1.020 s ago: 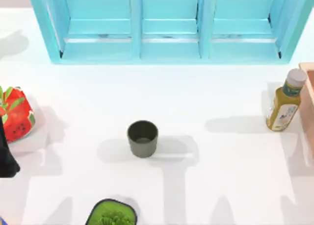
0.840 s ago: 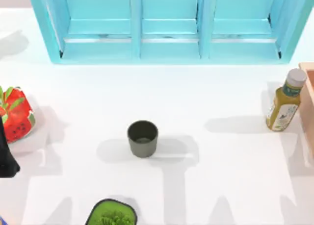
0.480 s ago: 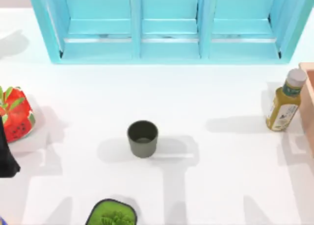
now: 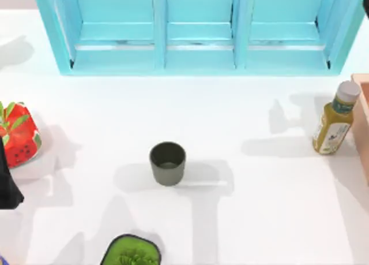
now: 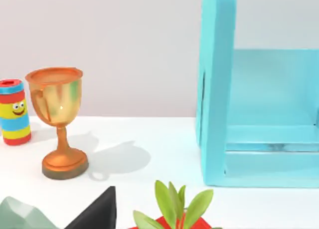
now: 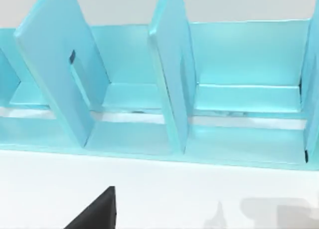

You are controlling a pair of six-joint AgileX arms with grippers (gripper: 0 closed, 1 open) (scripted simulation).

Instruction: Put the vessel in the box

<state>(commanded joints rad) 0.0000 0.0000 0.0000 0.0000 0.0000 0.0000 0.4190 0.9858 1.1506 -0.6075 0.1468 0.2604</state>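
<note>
The vessel [image 4: 168, 163], a small dark grey-green cup, stands upright near the middle of the white table with nothing touching it. The box [image 4: 363, 123] shows as a pale tan sliver at the table's right edge, beside the bottle. A dark part of my left arm [image 4: 7, 187] sits at the left edge, well left of the cup. A black piece of my left gripper [image 5: 97, 215] shows in the left wrist view. A like piece of my right gripper [image 6: 94, 211] shows in the right wrist view, which faces the shelf.
A large light-blue shelf unit [image 4: 196, 34] spans the back. A yellow-green bottle [image 4: 334, 119] stands just left of the box. A red strawberry-like object [image 4: 18, 139] lies at the left, and a green plant pot [image 4: 131, 253] at the front. A goblet [image 5: 59, 121] and a striped can [image 5: 13, 112] stand farther off.
The shadows on the table's right side have shifted back toward the shelf, so the right arm has moved. The cup, the bottle and the left arm have stayed put.
</note>
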